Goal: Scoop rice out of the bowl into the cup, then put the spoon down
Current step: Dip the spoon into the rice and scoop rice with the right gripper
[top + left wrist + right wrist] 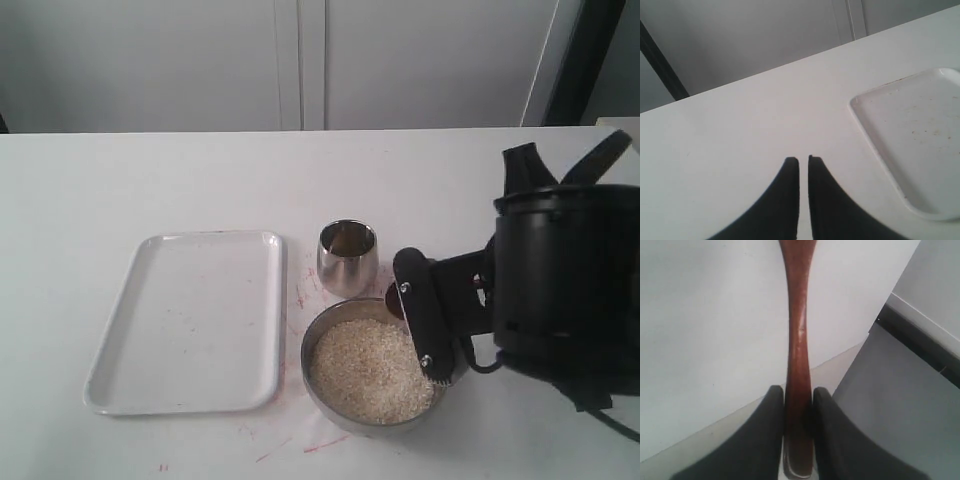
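Observation:
The wide steel bowl (310, 385) sits at the front of the table, filled with off-white rice (362, 372). Just behind it stands the small steel cup (347, 257), upright. My right gripper (421, 316) hangs over the bowl's right rim. In the right wrist view this gripper (798, 393) is shut on the slim handle of the reddish-brown wooden spoon (797, 335). Only a brown sliver of the spoon (394, 304) shows in the exterior view, and its oval end is partly hidden. My left gripper (803, 159) is slightly open and holds nothing, over bare table.
A white rectangular tray (190, 320) lies left of the bowl and cup; in the left wrist view the tray (920, 130) is off to one side of the gripper. Red marks dot the table near the bowl. The right arm's black body fills the right side.

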Available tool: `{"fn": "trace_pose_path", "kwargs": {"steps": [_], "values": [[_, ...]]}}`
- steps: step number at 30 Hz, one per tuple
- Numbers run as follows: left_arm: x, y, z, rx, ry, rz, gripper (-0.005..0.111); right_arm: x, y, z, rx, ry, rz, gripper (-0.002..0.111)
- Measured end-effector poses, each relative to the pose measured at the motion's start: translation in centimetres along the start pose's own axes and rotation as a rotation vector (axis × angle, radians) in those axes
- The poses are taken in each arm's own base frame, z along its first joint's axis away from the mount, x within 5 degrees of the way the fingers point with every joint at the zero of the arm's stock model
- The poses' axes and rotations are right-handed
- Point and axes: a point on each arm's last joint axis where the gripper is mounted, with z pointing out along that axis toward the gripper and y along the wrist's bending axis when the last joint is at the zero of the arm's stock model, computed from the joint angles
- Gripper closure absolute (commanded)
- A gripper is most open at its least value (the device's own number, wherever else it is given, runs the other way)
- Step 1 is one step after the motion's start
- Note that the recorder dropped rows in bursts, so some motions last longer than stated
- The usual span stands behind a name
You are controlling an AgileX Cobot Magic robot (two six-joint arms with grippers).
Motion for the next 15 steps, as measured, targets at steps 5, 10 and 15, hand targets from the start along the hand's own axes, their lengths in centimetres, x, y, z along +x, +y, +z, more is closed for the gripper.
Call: {"fn": "trace_pose_path", "kwargs": {"steps": [5,10,15], "values": [[0.0,0.0,0.0,0.000,0.000,0.000,0.092,-1.8,0.4,1.3,0.017,0.051,-0.068,0.108],[0.0,0.0,0.0,0.000,0.000,0.000,0.092,-3.0,0.7,2.3,0.016,0.084,-0.061,0.108],[0.0,0.0,0.0,0.000,0.000,0.000,0.092,-3.5,1.0,2.9,0.007,0.100,-0.048,0.108]]}}
